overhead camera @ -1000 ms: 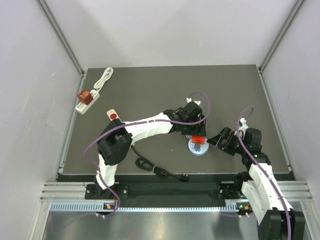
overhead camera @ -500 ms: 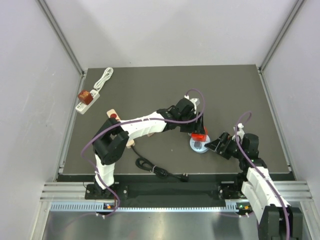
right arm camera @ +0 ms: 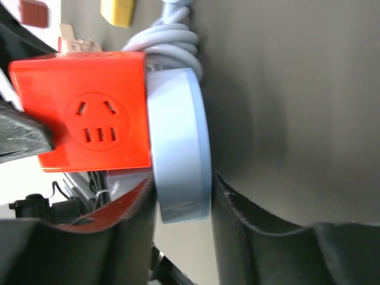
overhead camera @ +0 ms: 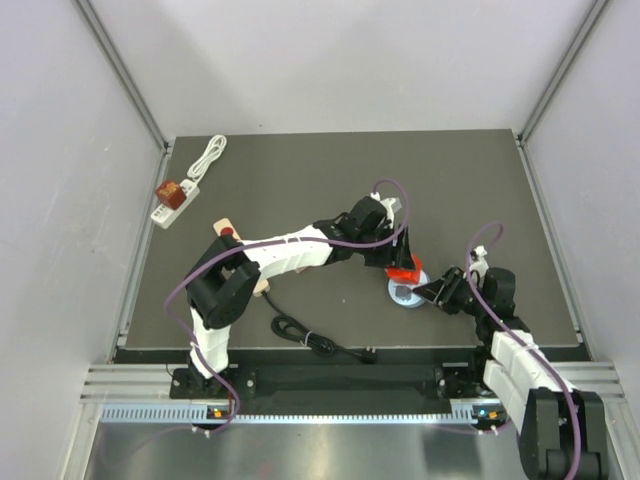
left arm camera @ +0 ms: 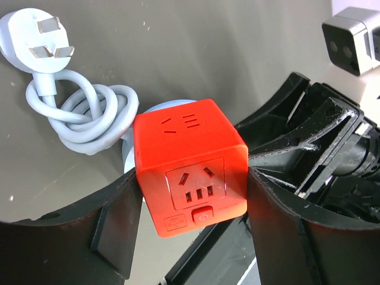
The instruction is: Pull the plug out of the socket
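Both wrist views showed the coiled white cord (left arm camera: pixel 89 116); the outstretched left gripper (left arm camera: pixel 193 228) clamped the orange cube (left arm camera: pixel 190 160), the right gripper (right arm camera: pixel 181 208) its grey base (right arm camera: pixel 178 136).

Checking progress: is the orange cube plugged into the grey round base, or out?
Plugged in: the orange cube sits flush against the grey base, no gap visible.

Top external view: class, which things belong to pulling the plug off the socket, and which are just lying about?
In the job: orange cube, grey round base, left gripper, right gripper.
Lying about: white power strip, black cable, cream strip with red dot.
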Available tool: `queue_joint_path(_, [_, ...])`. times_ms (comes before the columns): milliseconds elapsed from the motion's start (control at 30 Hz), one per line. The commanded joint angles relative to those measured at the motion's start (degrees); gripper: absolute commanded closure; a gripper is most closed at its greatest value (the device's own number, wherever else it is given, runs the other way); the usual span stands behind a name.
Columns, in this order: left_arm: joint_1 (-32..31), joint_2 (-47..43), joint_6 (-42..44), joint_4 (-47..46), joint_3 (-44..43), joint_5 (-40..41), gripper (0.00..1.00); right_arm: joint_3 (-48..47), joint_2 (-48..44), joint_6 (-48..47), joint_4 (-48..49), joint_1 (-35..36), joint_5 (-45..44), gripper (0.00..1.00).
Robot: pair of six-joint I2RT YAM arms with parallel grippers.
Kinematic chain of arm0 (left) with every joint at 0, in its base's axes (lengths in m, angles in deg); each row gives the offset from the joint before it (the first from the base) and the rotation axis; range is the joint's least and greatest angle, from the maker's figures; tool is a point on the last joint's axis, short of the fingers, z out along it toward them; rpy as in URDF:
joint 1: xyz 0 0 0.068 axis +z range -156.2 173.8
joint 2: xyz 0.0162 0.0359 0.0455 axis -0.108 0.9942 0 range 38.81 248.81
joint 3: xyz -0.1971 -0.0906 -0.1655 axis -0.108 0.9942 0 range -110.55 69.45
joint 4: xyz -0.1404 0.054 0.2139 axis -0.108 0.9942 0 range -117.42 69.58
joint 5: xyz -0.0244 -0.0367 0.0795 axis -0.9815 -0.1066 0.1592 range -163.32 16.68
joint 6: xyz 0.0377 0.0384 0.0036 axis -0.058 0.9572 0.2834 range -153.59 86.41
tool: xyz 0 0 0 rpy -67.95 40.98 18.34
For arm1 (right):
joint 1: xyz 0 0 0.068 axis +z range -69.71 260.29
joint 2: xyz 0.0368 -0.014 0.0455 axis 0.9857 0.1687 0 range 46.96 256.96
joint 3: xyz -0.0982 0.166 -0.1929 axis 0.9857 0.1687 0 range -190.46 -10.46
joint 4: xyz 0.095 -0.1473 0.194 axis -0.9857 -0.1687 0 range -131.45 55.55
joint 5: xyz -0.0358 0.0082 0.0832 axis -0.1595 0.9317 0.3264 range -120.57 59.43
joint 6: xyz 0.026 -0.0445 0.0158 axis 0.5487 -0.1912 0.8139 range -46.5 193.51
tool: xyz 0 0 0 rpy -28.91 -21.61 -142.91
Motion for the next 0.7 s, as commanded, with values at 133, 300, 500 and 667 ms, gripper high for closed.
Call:
queue_joint_path(133, [-0.37,-0.97,-4.14,-14.37,-0.17,-8.83,1.00,2.30,-5.01,2.75,3.68,-0.56,-6.21,1.00])
queue_joint_path(300, [-1.77,-1.31,-0.12,-17.02,0.97,-6.56,1.00,0.46,-8.00,4.43,-7.18,-0.56,-13.40,1.00])
queue_joint_path(500, [-3.19,-4.04,2.63,-20.52,3.96,-4.08,1.00,0.80,-8.88,5.22,-12.49,-0.56,-17.72,1.00])
queue_joint_path(667, [-1.26,-5.79,-6.64,-30.68,8.85,-9.96,1.00,1.07,-8.97,5.84,-14.42,-0.56,-19.49,1.00])
